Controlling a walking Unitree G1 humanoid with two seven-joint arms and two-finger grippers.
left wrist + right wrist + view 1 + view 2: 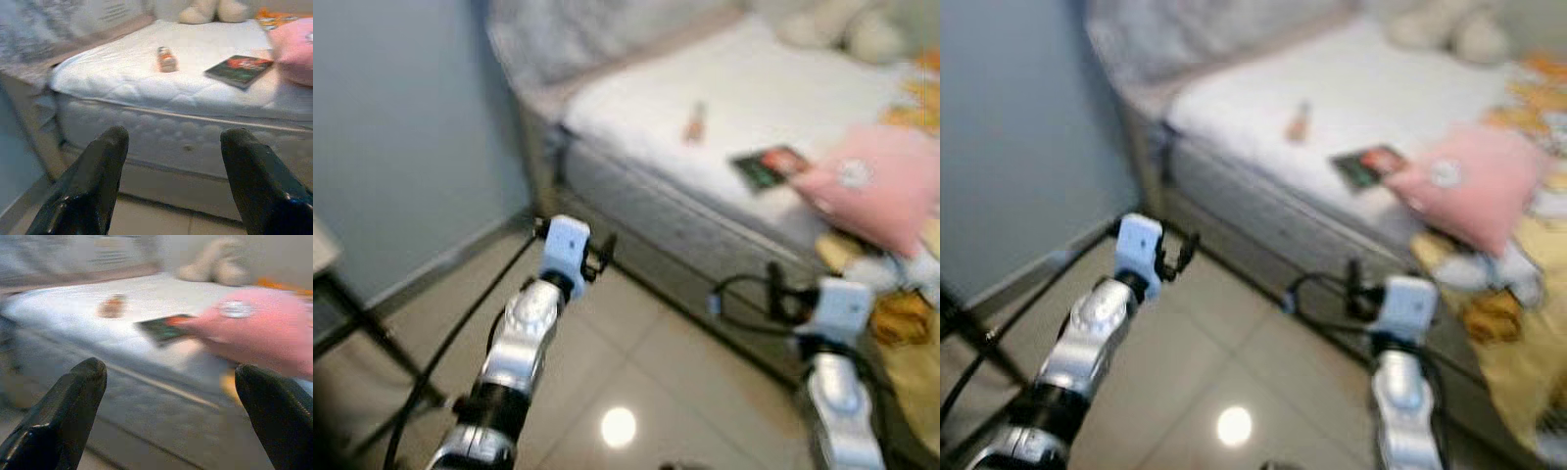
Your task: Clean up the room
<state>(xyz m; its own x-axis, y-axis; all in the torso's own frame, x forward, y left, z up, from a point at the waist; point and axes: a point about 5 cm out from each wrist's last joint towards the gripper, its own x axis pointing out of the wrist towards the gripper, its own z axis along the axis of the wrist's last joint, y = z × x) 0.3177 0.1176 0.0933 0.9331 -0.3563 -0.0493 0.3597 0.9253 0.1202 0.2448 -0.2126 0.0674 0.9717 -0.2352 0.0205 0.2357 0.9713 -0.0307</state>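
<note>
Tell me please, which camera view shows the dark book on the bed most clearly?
The left wrist view: the book lies sharp and unobstructed on the mattress. Both eye views show it smaller and blurred; in the right wrist view it is smeared, touching the pink pillow.

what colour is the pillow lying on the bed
Pink, with a small pale round patch; the pillow shows best in the right eye view.
</note>
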